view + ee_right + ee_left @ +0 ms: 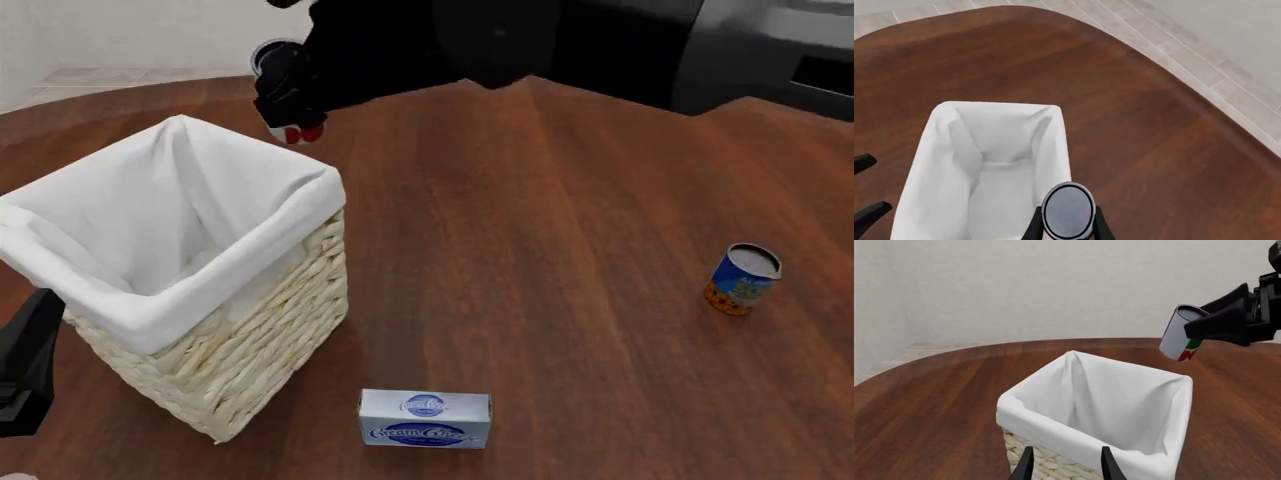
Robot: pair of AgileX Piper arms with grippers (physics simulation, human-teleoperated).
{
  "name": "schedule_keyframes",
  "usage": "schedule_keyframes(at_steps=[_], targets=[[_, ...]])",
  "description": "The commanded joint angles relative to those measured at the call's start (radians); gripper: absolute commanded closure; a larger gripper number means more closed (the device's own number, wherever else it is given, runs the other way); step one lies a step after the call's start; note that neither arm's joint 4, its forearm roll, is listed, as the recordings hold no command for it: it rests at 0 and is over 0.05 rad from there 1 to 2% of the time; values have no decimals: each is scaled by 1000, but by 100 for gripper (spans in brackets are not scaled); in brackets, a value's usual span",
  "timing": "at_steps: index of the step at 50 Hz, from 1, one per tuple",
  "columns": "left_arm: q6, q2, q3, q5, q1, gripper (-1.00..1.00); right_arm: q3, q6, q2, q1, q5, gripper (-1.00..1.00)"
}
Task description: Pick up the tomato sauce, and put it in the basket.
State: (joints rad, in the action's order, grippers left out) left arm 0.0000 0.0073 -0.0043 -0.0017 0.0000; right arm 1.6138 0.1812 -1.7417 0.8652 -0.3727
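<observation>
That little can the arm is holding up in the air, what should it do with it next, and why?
Probably carry the can a bit further over the basket before letting go. The right gripper holds it clamped and tilted, above the table beside the basket's far rim, apparently not yet fully over the white-lined opening, so releasing now might miss.

We see blue-white box bearing oval logo, lettering too blurred to read; can labels likewise illegible to us.
</observation>
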Motion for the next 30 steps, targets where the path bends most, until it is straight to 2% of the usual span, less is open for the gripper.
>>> schedule_keyframes(at_steps=[1, 16, 30], targets=[[0, 0, 0, 0, 0, -100, 34, -19, -35, 47, -16, 100], [0, 0, 0, 0, 0, -100, 41, -27, -70, 83, -23, 100], [0, 0, 0, 0, 0, -100, 95, -32, -156, 91, -30, 100]])
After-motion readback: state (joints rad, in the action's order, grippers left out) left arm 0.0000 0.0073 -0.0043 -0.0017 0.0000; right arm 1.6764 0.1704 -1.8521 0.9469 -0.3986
